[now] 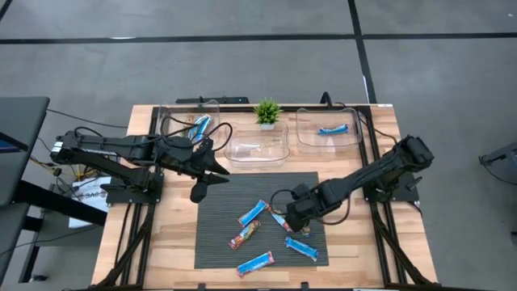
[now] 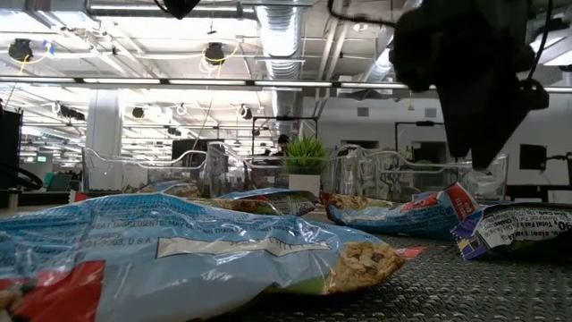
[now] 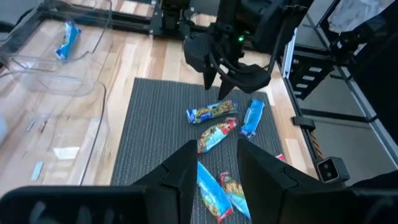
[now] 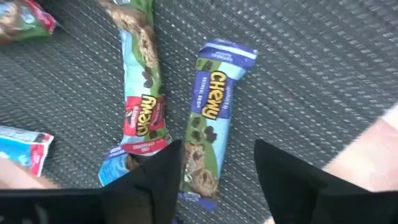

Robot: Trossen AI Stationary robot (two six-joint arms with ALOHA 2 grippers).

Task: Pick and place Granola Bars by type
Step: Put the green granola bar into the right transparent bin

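Several wrapped granola bars lie flat on the dark mat (image 1: 218,242): blue ones (image 1: 253,212) (image 1: 300,248) (image 1: 255,263) and a red-orange one (image 1: 244,234). My right gripper (image 1: 284,217) is open low over the mat. In the right wrist view its fingers stand either side of the near end of a purple-and-green bar (image 4: 211,112), with a blue-and-red bar (image 4: 142,93) beside it. My left gripper (image 1: 200,187) hovers open over the mat's far left corner, with bars (image 3: 216,135) ahead of it. A few blue bars lie in the left bin and another (image 1: 333,129) in the right bin.
Three clear plastic bins stand along the table's far edge: left (image 1: 174,121), middle (image 1: 258,149) and right (image 1: 327,139). A small green potted plant (image 1: 267,111) stands behind the middle bin. Bare wood (image 1: 170,234) shows to the left of the mat.
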